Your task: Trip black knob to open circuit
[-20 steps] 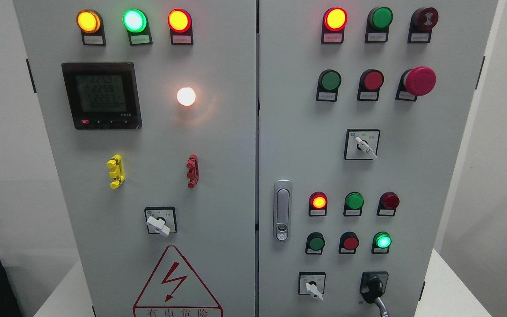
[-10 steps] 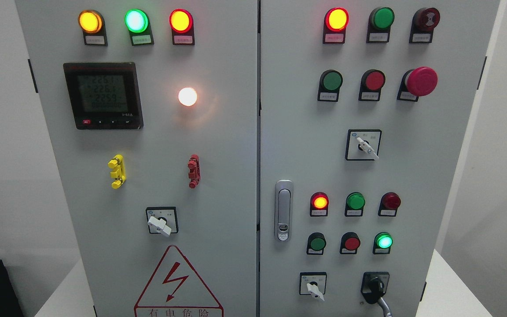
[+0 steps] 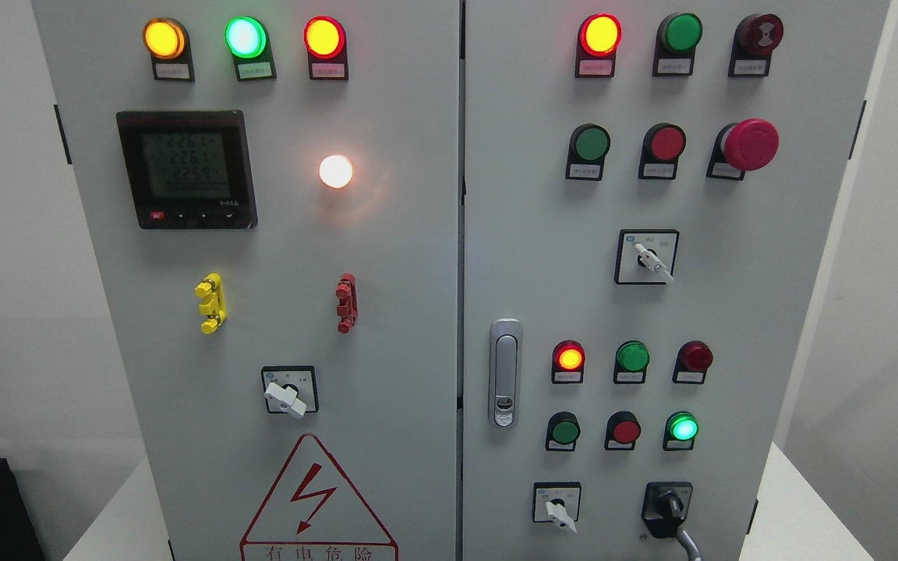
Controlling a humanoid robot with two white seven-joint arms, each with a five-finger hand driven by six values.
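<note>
Head view is filled by the grey control cabinet, its two doors studded with lamps and switches. At the bottom right of the right door the black knob is mounted, just right of a white selector switch, and something grey and slender reaches up to it from the bottom edge; what it is cannot be told. Neither hand is clearly shown, so their state cannot be told. The knob should be gripped squarely and turned firmly, with the neighbouring switch left untouched.
</note>
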